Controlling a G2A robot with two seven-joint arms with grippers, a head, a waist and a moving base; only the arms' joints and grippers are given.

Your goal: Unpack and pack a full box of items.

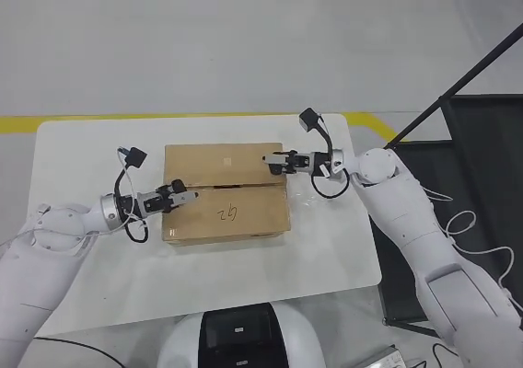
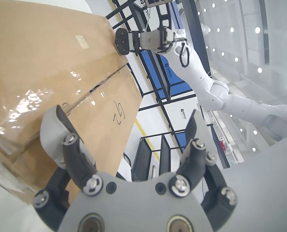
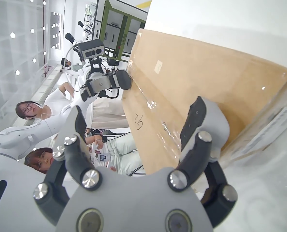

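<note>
shut box (image 1: 197,225), jaws spread at both ends

the left gripper (image 2: 126,115) has its jaws spread wide and grips nothing. one finger (image 2: 52,126) lies over the box's top at the end of the seam (image 2: 102,83), and the other hangs in the air off the box. the right gripper (image 3: 137,108) is spread and empty too. one finger (image 3: 211,117) is at the box's top edge at the opposite end, and the other is clear of it. whether either finger presses on the cardboard i cannot tell.

in the top view the left gripper (image 1: 179,192) sits at the box's left end, right at the seam. the right gripper (image 1: 273,161) sits at the right end, over the far flap (image 1: 197,164) and a little behind the seam.

the box stands in the middle of the table (image 1: 87,156) with both flaps down. clear tape (image 2: 25,102) shines along the seam between them. the near flap bears a handwritten mark (image 1: 227,214) and the far flap a small label (image 1: 227,163). a dark rack (image 1: 482,156) stands beside the table on the robot's right.
</note>
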